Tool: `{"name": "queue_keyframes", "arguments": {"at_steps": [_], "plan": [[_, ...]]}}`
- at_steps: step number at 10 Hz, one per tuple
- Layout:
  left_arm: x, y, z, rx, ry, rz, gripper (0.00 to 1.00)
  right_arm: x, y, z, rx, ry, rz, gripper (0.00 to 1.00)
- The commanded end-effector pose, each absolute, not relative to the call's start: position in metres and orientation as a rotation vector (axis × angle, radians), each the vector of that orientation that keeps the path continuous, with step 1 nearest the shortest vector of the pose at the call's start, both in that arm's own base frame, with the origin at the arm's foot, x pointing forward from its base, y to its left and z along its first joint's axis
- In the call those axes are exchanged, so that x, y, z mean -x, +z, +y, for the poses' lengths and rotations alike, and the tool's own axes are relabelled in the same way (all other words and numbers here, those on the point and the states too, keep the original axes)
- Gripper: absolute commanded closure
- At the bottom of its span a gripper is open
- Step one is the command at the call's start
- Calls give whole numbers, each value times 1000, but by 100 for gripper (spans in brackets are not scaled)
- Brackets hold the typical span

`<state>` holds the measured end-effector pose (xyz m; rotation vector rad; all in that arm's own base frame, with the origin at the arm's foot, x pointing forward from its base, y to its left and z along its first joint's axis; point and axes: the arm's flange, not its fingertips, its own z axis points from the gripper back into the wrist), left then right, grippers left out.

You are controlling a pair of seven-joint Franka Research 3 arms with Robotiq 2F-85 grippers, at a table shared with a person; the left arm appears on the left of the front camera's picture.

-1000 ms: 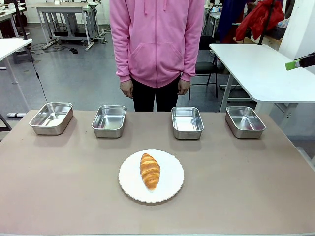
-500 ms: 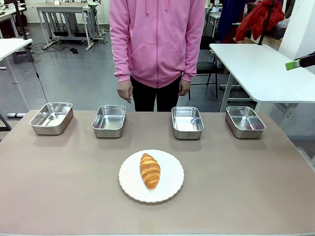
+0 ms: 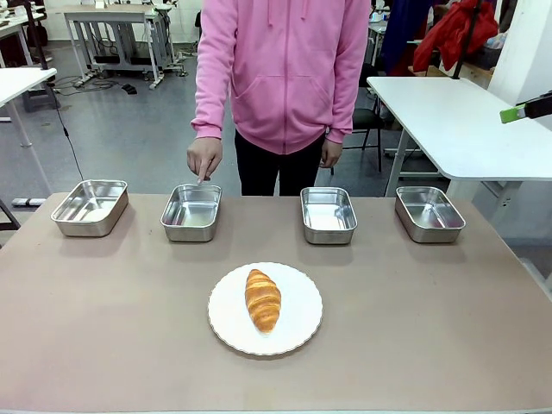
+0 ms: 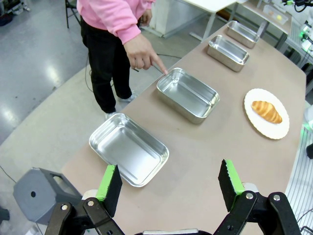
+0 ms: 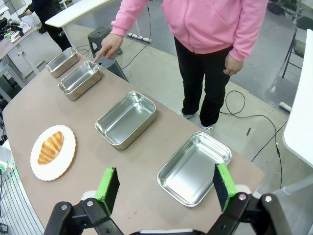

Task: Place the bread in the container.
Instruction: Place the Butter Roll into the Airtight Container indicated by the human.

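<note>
The bread [image 3: 263, 299], a golden-brown croissant, lies on a round white plate [image 3: 224, 328] at the table's near middle. Four alike steel trays stand in a row at the far side. A person's hand [image 3: 204, 159] points a finger at the rim of the container [image 3: 191, 211] second from the left. From the left wrist the bread [image 4: 266, 111] and the pointed-at container [image 4: 187, 94] lie far off; my left gripper [image 4: 169, 183] hangs open and empty above the table's left end. My right gripper [image 5: 165, 187] is open and empty, high over the right end, far from the bread [image 5: 51, 147].
The other trays sit at far left [image 3: 90, 207], right of middle [image 3: 329, 214] and far right [image 3: 429, 213]. The person in a pink hoodie [image 3: 285, 69] stands at the far edge. A white table [image 3: 448, 112] stands behind on the right.
The person has leaned forward and brought one hand from their side to point at the second tray from the left. The croissant and trays have not moved.
</note>
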<state>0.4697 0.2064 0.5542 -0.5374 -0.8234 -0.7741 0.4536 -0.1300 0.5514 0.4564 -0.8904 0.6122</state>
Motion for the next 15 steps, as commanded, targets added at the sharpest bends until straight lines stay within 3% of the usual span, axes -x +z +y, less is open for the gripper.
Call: {"name": "queue_keyframes", "arguments": {"at_steps": [1,14,15], "plan": [[-468,556,207,537,-783,-829,0,-453,551,-128,-458,617,-896,0],[-470,554,206,537,-774,-823,0,-453,551,-128,-458,617,-896,0],[-470,571,182,520,-750,-781,0,-453,551,-128,-458,617,-896,0]]}}
